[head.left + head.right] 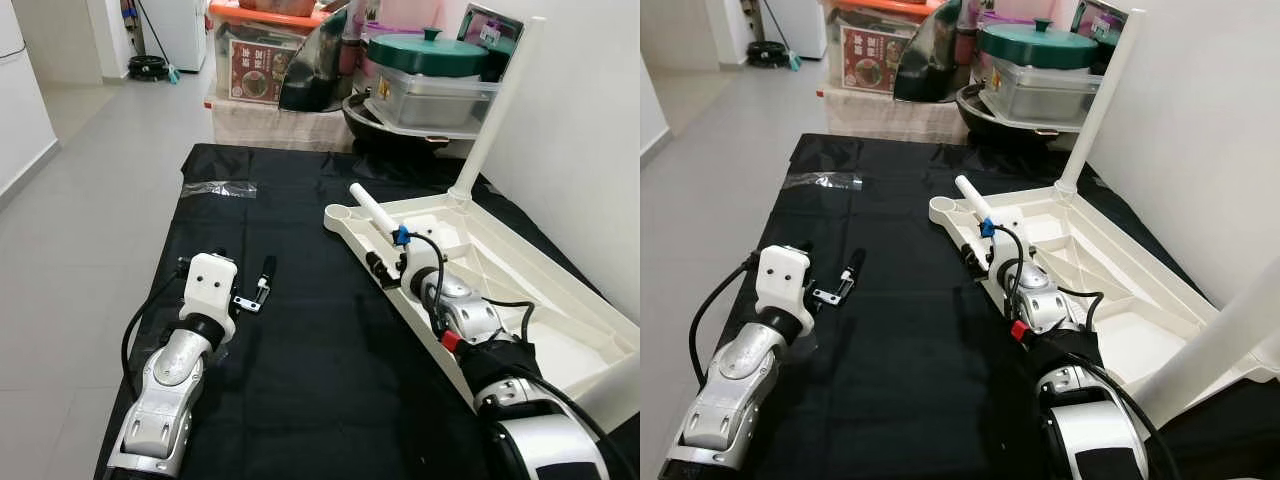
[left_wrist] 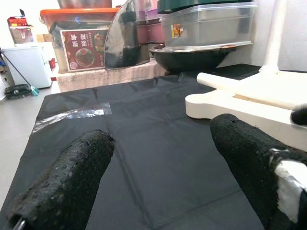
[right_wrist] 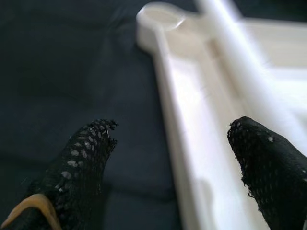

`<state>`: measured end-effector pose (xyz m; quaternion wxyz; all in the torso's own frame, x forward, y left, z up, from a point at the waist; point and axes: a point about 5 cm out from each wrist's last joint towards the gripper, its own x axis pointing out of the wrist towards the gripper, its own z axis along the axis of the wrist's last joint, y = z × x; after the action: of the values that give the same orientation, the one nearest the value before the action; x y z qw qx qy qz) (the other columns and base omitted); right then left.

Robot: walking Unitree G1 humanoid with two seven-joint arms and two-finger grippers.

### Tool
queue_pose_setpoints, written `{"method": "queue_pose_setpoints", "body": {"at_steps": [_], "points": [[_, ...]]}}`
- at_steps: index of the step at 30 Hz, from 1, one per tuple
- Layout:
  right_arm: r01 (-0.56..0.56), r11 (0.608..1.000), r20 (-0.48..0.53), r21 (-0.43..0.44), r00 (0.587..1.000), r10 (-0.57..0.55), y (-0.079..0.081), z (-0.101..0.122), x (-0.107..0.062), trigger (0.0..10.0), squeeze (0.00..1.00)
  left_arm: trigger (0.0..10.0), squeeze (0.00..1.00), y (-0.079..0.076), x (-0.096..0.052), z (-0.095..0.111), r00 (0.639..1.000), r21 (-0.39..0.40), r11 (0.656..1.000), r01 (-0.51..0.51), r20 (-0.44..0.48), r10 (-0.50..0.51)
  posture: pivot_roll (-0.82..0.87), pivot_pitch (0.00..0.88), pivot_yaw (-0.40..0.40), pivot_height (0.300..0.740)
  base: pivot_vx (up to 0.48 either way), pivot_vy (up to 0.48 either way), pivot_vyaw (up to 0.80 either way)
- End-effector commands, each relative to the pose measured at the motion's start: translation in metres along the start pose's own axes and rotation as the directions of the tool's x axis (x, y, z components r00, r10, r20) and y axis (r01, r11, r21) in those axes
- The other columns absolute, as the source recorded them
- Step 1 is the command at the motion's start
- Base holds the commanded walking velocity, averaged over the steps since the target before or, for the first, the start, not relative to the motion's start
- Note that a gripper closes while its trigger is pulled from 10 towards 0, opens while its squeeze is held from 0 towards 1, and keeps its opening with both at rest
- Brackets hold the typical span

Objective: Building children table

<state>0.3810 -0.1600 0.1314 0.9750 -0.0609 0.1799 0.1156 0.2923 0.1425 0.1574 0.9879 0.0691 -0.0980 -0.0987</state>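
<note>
The right gripper (image 3: 172,143) hangs with fingers spread over the near rim of the upturned cream plastic table top (image 1: 520,290), which lies on the black cloth (image 1: 300,340). A loose white table leg (image 1: 372,212) rests across the top's corner; another leg (image 1: 500,105) stands upright. The left gripper (image 2: 160,158), also spread wide, rests low over the cloth beside it, some way short of a strip of clear tape.
</note>
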Motion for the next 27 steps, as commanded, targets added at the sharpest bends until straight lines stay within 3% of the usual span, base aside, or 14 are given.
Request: {"method": "queue_pose_setpoints", "body": {"at_steps": [1,6,9,16,19,27], "points": [[-0.021,1.0,-0.034,-0.008,0.999,0.021,0.001,-0.006,0.002,10.0,0.0,10.0,0.0,-0.003,-0.001,0.001,1.0,0.003,1.0,0.004,0.001,-0.004,0.09,0.0,-0.165,0.74,0.0,0.0,0.0],[-0.047,0.999,-0.092,-0.027,0.995,0.044,0.001,-0.018,0.005,10.0,0.0,10.0,0.0,-0.001,-0.001,0.002,1.0,0.008,1.0,-0.002,0.002,0.002,0.1,0.0,-0.168,0.74,0.0,0.0,0.0],[0.032,0.999,-0.129,-0.032,0.991,-0.035,-0.011,-0.025,0.004,10.0,0.0,10.0,0.0,0.0,-0.001,0.002,1.0,0.012,1.0,-0.003,0.001,0.003,0.11,0.0,-0.17,0.74,0.0,0.0,0.0],[0.071,0.997,-0.075,0.007,0.995,-0.071,-0.019,-0.013,0.004,10.0,0.0,10.0,0.0,0.0,-0.002,0.002,1.0,0.014,1.0,-0.006,0.002,0.006,0.12,0.0,-0.171,0.74,0.0,0.0,0.0],[0.044,0.999,-0.076,0.007,0.996,-0.044,-0.015,-0.011,0.006,10.0,0.0,10.0,0.0,0.001,-0.003,0.002,1.0,0.015,1.0,-0.006,-0.002,0.006,0.11,0.0,-0.167,0.74,0.0,0.0,0.0],[-0.114,0.992,-0.244,-0.053,0.965,0.098,0.009,-0.043,0.007,10.0,0.0,10.0,0.0,-0.003,0.0,0.0,1.0,0.027,0.999,0.017,-0.014,-0.016,0.12,0.0,-0.165,0.74,0.0,0.0,0.0]]}}
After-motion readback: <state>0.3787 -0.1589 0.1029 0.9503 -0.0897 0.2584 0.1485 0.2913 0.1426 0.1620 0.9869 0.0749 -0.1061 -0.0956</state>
